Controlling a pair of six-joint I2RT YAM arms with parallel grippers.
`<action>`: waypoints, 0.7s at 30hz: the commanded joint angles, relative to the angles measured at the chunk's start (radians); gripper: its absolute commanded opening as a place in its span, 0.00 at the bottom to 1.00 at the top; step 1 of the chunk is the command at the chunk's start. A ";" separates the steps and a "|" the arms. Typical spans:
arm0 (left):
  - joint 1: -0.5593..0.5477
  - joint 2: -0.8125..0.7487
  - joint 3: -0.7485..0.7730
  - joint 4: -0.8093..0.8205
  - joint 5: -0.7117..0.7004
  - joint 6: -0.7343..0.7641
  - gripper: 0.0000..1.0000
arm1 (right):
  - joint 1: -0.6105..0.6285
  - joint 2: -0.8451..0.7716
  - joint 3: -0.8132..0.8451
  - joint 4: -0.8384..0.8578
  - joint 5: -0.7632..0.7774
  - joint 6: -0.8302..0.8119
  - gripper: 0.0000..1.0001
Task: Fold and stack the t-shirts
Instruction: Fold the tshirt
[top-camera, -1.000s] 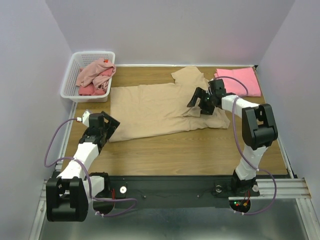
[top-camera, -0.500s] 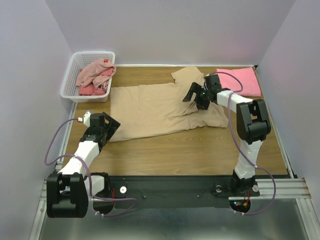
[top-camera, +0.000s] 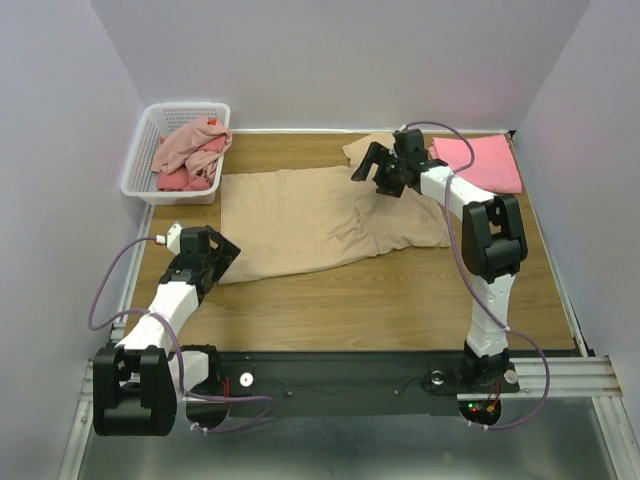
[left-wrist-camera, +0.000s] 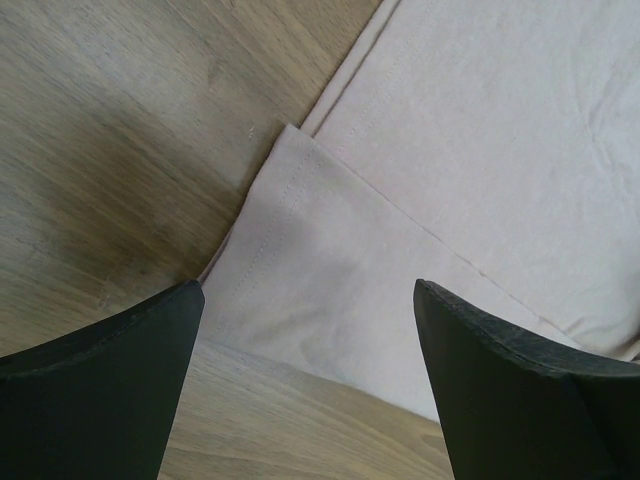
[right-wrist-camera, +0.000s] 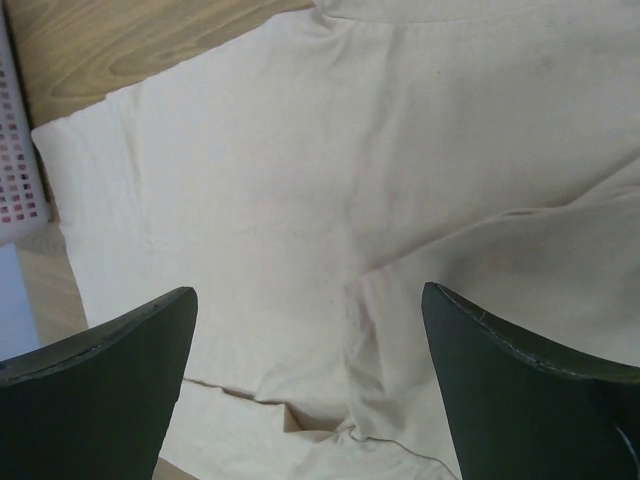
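A large beige t-shirt (top-camera: 310, 215) lies spread across the middle of the table, with one sleeve (top-camera: 362, 146) at the back edge. My right gripper (top-camera: 372, 167) is open and empty above that upper part, and its wrist view shows beige cloth (right-wrist-camera: 300, 200) with folds below the jaws. My left gripper (top-camera: 222, 250) is open and empty at the shirt's near-left corner (left-wrist-camera: 300, 260). A bright salmon-pink t-shirt (top-camera: 482, 160) lies folded at the back right. Dusty-pink (top-camera: 190, 140) and red (top-camera: 178, 180) shirts are bundled in the basket.
A white plastic lattice basket (top-camera: 146, 145) stands at the back left; its edge shows in the right wrist view (right-wrist-camera: 20, 170). Bare wood runs along the near part of the table (top-camera: 380, 300). Purple walls close in the back and both sides.
My right gripper has moved away from the shirt's right side toward the back and left, open and empty now. The beige shirt's right part now lies more folded over. The left arm has not moved.
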 joint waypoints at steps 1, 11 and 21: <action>0.000 -0.024 0.047 -0.008 -0.018 0.022 0.98 | 0.002 -0.004 0.047 -0.038 0.099 -0.015 1.00; -0.030 0.002 0.111 0.038 0.063 0.023 0.98 | -0.004 -0.246 -0.152 -0.138 0.380 -0.118 1.00; -0.141 0.243 0.185 0.202 0.149 0.024 0.99 | -0.110 -0.240 -0.309 -0.132 0.244 -0.096 1.00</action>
